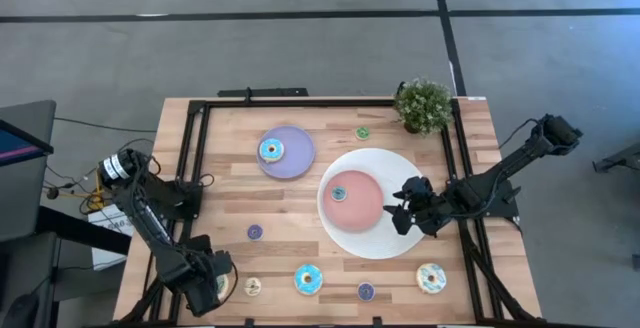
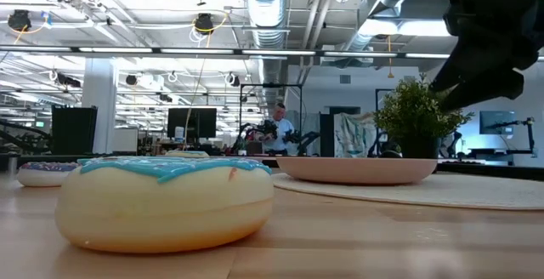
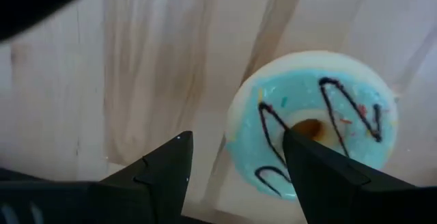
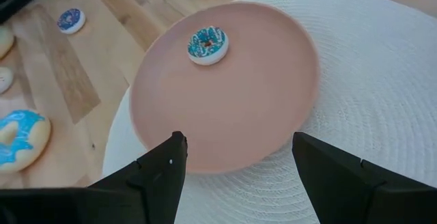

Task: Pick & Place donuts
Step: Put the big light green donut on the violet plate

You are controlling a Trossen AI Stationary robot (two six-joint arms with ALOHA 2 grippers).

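Several toy donuts lie about the table. A blue large donut (image 1: 308, 279) (image 2: 166, 198) (image 3: 311, 125) rests flat near the near edge, and a cream sprinkled one (image 1: 431, 277) lies to its right. Another blue donut (image 1: 271, 150) sits on the lilac plate (image 1: 295, 158). A mini teal donut (image 1: 338, 193) (image 4: 207, 44) sits on the pink plate (image 1: 362, 206) (image 4: 225, 94). Mini donuts lie loose: green (image 1: 362, 133), purple (image 1: 254, 232), purple (image 1: 365, 290), cream (image 1: 252, 286). My left gripper (image 1: 222, 278) (image 3: 235, 159) is open, left of the near blue donut. My right gripper (image 1: 403, 211) (image 4: 239, 149) is open over the pink plate's right edge.
The pink plate sits on a large white round mat (image 1: 385, 230) (image 4: 369, 80). A potted plant (image 1: 423, 106) (image 2: 416, 117) stands at the far right corner. A black frame (image 1: 190, 158) runs along the table's left, far and right sides. A person shows far off in the room.
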